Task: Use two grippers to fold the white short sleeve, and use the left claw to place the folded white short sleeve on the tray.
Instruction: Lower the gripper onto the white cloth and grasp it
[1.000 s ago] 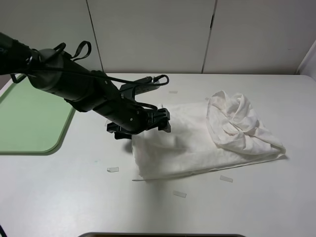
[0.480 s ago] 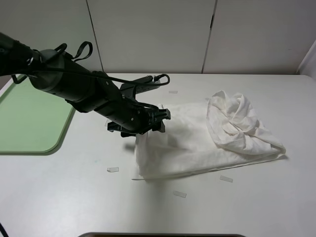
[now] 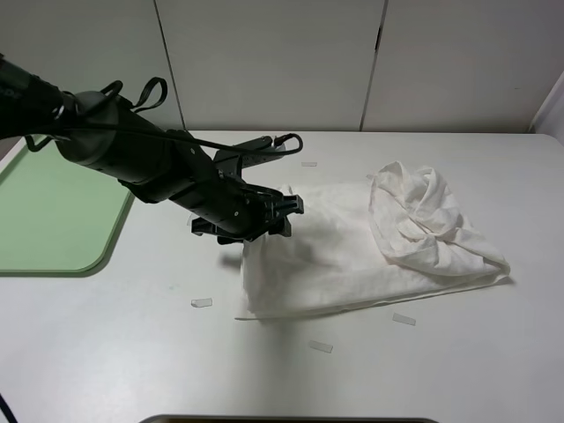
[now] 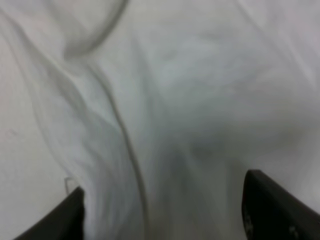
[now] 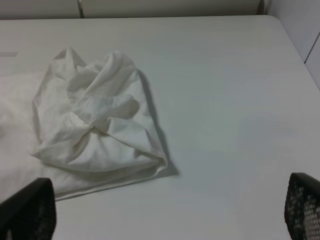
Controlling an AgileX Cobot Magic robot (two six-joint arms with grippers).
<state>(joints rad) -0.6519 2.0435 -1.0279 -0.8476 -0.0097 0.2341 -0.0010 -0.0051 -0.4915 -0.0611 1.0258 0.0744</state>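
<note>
— Left claw (image 3: 284, 211)?
— Fingers (image 4: 270, 210) astride white short sleeve (image 3: 352, 251) edge on table (image 3: 123, 352); gripping or not, cannot tell. Right fingers (image 5: 27, 210) spread, empty.
— Risk?
— Catching one layer only, then spilling the rest short of tray (image 3: 53, 211).

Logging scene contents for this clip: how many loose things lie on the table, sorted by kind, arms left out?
Large plain white cotton T-shirt: 1
Flat light-green plastic rectangular tray: 1
Small pale tape strips: at least 5
Total: at least 7
</note>
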